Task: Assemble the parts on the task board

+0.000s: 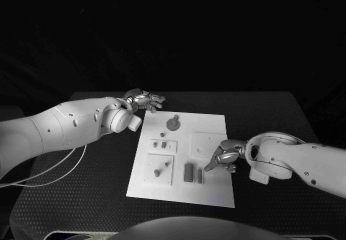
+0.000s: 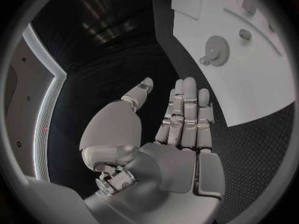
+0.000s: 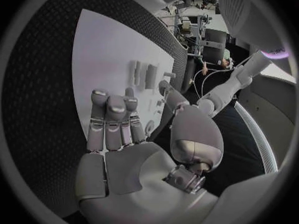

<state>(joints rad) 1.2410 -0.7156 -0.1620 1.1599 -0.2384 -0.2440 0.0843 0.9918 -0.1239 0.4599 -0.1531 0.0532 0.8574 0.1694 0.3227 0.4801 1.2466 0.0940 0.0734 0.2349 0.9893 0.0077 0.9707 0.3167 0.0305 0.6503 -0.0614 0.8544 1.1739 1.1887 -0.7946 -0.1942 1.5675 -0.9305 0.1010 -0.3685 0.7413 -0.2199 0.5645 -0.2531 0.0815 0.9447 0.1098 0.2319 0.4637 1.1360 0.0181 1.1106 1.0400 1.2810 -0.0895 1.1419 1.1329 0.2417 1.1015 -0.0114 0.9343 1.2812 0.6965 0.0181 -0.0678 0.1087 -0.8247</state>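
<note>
Both robot hands empty, fingers apart: left (image 1: 143, 100) off the board (image 1: 216, 125), right (image 1: 223, 159) over it; next, grasp a part (image 1: 189, 173).

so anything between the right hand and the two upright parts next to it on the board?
Nothing visible. The right hand, holding nothing, hovers over the task board just beside the two upright parts, with bare board between.

Both hands (image 1: 144, 100) (image 1: 225, 159) empty — fingers apart
</note>
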